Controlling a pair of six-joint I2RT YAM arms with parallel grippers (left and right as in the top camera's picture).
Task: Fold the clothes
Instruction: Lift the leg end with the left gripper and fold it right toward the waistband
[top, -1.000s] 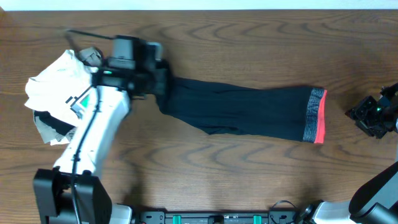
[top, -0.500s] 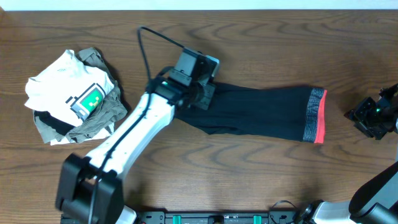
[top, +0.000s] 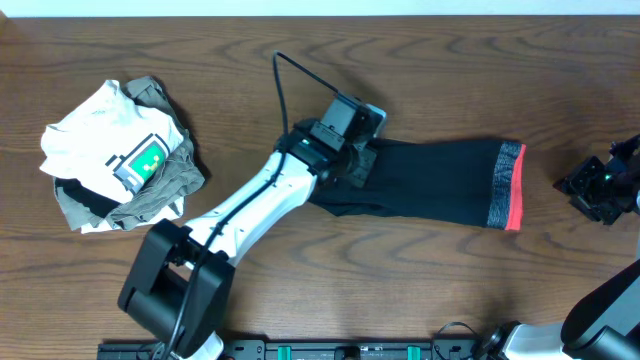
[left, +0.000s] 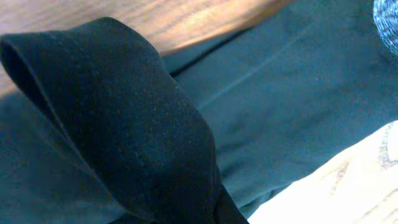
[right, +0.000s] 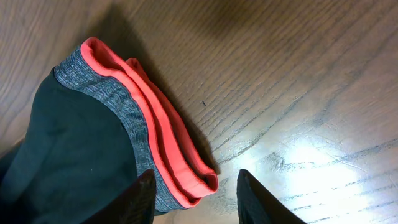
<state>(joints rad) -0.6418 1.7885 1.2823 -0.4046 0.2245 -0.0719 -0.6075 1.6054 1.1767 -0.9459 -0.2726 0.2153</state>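
Dark leggings with a grey and coral waistband lie across the table's middle. My left gripper is shut on the leggings' leg end and holds it over the garment's own middle. In the left wrist view this lifted end shows as a dark fold above the flat fabric, and the fingers are hidden by it. My right gripper is open and empty, to the right of the waistband. The right wrist view shows the waistband just ahead of the open fingers.
A pile of other clothes, with a white printed shirt on top, lies at the left of the table. The left arm's cable loops up behind the wrist. The wooden table is bare in front of the leggings.
My left gripper has carried the leggings' leg end to the right, from near the clothes pile to over the garment's middle, shortening it. The right arm has not moved.
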